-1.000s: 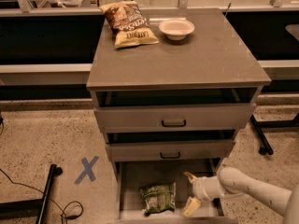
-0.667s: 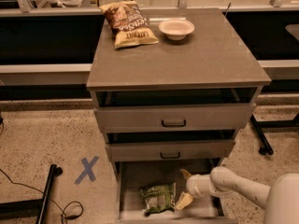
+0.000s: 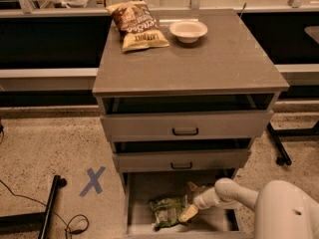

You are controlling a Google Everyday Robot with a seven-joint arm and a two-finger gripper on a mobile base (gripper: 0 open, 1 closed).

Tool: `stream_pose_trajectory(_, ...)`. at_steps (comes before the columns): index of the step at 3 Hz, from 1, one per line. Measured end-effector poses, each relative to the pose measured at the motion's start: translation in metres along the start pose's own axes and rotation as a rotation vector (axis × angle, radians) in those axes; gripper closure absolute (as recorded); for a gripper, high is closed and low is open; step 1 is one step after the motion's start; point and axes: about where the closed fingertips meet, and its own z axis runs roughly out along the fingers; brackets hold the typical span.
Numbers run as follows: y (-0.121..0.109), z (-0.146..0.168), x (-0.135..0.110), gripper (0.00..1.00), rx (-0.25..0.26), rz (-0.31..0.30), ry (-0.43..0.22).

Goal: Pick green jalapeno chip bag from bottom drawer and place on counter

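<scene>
The green jalapeno chip bag [image 3: 167,210] lies flat in the open bottom drawer [image 3: 144,185], left of centre. My gripper [image 3: 191,201] is inside the drawer at the bag's right edge, reaching in from the right on a white arm. Its fingers are spread apart, and the lower fingertip [image 3: 188,213] touches or overlaps the bag's right side. The counter [image 3: 214,59] is the cabinet's flat grey-brown top, above the two upper drawers.
A brown-and-tan chip bag [image 3: 136,25] and a white bowl [image 3: 188,31] sit at the back of the counter. The two upper drawers [image 3: 185,126] stick out slightly above the bottom one. A blue X [image 3: 92,180] marks the floor on the left, near a black stand leg [image 3: 50,207].
My gripper and arm have moved left across the bottom drawer, from its right part up to the green bag's right edge. The bag has not moved.
</scene>
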Motion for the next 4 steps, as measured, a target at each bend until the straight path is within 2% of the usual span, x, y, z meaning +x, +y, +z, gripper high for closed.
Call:
stream_pose_trajectory(1,-0.001,0.018,0.012,0.00,-0.012,0.029,0.021)
stream_pose_trajectory(2,-0.001,0.027,0.018,0.18,-0.015,0.035,0.027)
stream_pose_trajectory(4,0.000,0.038,0.021,0.65,-0.039,0.023,0.027)
